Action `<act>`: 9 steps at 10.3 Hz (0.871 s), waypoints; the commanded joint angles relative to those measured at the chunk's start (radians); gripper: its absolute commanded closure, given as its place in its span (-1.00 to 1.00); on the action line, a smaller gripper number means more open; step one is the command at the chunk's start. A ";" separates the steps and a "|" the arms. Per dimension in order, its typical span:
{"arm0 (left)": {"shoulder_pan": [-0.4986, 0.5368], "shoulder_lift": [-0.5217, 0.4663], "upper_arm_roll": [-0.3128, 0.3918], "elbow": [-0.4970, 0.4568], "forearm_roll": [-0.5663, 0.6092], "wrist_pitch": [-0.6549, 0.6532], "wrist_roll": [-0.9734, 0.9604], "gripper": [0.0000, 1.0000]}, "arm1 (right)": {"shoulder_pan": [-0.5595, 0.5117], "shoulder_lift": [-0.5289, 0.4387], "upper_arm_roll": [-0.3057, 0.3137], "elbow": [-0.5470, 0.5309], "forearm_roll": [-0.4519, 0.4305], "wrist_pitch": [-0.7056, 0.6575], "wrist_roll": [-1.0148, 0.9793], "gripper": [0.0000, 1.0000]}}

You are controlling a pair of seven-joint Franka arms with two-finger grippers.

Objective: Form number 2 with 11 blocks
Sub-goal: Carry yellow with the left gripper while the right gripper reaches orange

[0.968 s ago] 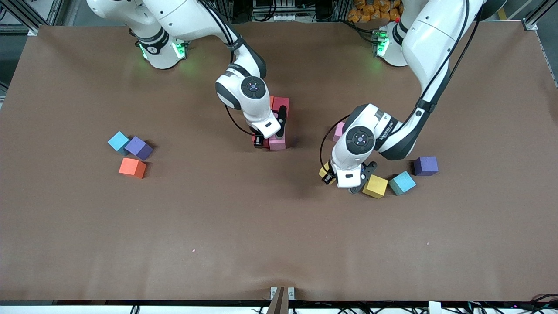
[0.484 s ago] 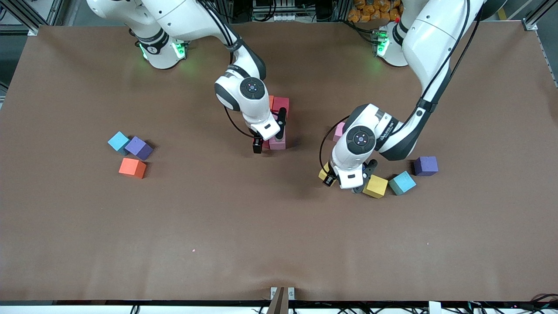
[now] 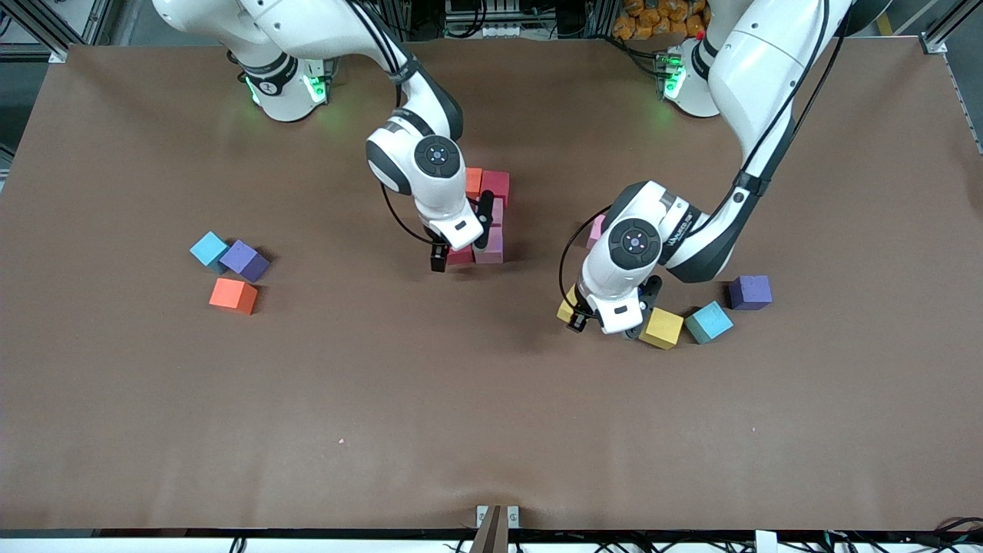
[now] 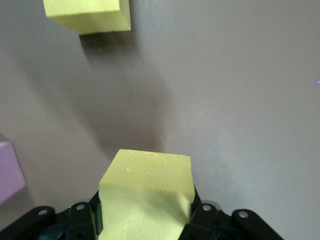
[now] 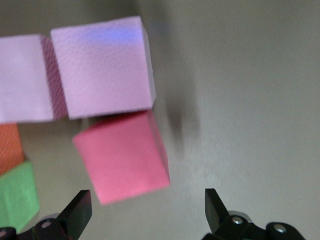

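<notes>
A cluster of blocks lies mid-table: orange (image 3: 473,180), red (image 3: 496,184), pink (image 3: 490,247) and a tilted red block (image 3: 461,256). My right gripper (image 3: 461,236) is open over the tilted red block (image 5: 122,156), beside two pink blocks (image 5: 102,72), an orange one (image 5: 9,147) and a green one (image 5: 17,197). It is also seen in its own wrist view (image 5: 147,215). My left gripper (image 3: 580,313) is shut on a yellow block (image 4: 147,192), low over the table. A second yellow block (image 3: 662,328) lies beside it.
Toward the left arm's end lie a light blue block (image 3: 708,322), a purple block (image 3: 750,292) and a pink block (image 3: 597,230). Toward the right arm's end lie light blue (image 3: 209,249), purple (image 3: 244,260) and orange (image 3: 233,296) blocks.
My right gripper has opened and risen a little over the tilted red block. My left gripper has moved slightly toward the front camera with the yellow block.
</notes>
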 commanded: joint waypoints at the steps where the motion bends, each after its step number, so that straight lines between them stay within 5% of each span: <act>1: -0.065 -0.006 0.002 0.050 -0.017 -0.008 -0.117 0.83 | -0.037 -0.067 0.011 -0.015 0.009 -0.069 -0.029 -1.00; 5: -0.191 0.031 0.010 0.123 -0.024 -0.060 -0.322 0.82 | -0.216 -0.148 0.006 -0.024 0.073 -0.217 -0.192 -1.00; 9: -0.295 0.116 0.013 0.254 -0.040 -0.074 -0.525 0.82 | -0.356 -0.217 -0.101 -0.127 0.067 -0.200 -0.380 -1.00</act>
